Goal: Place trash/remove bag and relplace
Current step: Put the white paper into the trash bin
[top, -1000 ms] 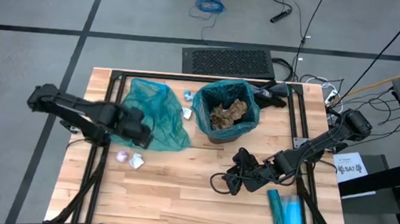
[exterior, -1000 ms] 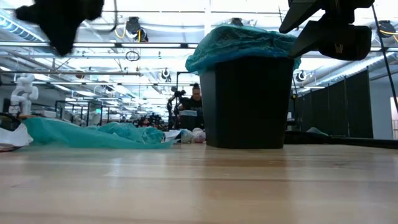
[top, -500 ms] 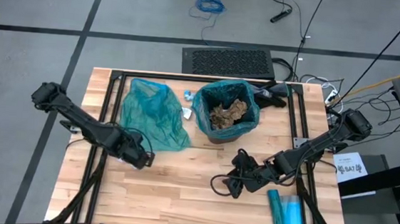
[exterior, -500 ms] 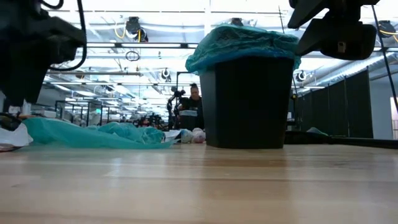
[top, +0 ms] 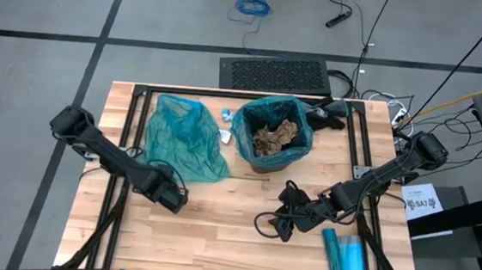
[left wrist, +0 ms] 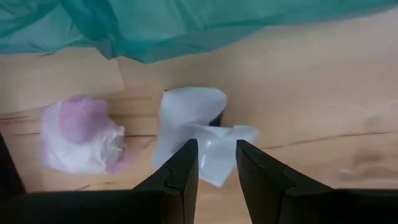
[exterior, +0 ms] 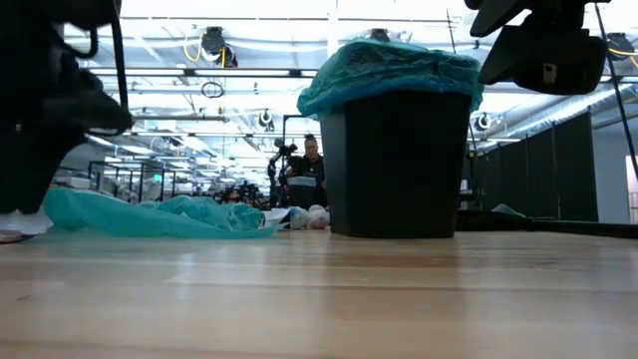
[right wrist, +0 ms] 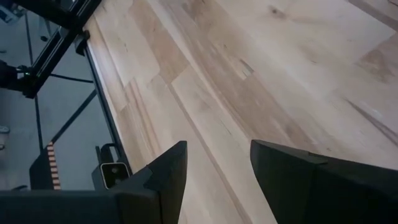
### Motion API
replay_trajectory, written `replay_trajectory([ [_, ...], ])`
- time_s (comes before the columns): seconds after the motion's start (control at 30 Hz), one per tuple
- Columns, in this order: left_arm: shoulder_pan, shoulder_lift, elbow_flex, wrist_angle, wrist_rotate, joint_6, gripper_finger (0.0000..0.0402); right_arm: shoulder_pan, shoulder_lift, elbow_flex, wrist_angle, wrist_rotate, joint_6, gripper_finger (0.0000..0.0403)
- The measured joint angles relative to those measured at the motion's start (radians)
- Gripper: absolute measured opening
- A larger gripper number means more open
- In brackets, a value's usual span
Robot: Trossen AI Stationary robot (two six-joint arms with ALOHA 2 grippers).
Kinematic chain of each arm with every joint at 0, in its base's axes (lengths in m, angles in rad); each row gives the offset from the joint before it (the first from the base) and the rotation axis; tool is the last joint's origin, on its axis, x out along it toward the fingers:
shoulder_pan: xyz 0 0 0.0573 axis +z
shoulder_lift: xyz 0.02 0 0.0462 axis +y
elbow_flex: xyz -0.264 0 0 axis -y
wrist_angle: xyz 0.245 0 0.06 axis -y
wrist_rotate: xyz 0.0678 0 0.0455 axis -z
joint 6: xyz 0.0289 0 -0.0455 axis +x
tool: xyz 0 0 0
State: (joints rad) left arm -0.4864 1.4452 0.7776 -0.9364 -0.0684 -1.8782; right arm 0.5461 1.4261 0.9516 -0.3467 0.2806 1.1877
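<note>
Trash: 2 small wads lie on the table under the left gripper, just in front of the loose teal bag; more brown wads fill the bin.
White wad: crumpled pale sheet, its long axis running from the teal bag's edge toward the gripper, with a thin flap sticking out sideways past 1 fingertip.
Pink-white wad: roundish, no clear long axis, just beside the white wad but apart from it.
Left gripper: down low at the table's front left in the high view; its 2 fingers are a narrow gap apart, with the near end of the white wad showing between the tips. It looks like the tips are touching the paper, though I cannot tell whether they are pinching it.
Right gripper: over bare wood at the table's front, right of centre; fingers spread, nothing between them.
Bin: black, upright, lined with a teal bag folded over the rim, at the table's back centre.
Small scraps: 2 bits, pale blue and white, between the loose bag and the bin.
Blue-teal packet: flat on the front right corner, long axis running front to back.
Person: seen in the low view far behind the table.
</note>
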Motion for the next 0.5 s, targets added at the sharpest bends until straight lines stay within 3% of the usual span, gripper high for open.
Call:
replay_trajectory([
  [0.23, -0.001, 0.159, 0.005, 0.216, 0.023, 0.035, 0.0101, 0.0, 0.0, 0.0, 0.007, -0.002, 0.0, 0.0169],
  [0.4, -0.019, 0.235, 0.009, 0.538, 0.041, 0.081, 0.0017, 0.0, 0.0, 0.0, 0.01, -0.002, -0.006, 0.0169],
  [0.5, -0.027, 0.242, 0.024, 0.634, -0.014, 0.087, 0.0004, 0.0, 0.0, 0.0, 0.012, -0.002, -0.024, 0.0169],
])
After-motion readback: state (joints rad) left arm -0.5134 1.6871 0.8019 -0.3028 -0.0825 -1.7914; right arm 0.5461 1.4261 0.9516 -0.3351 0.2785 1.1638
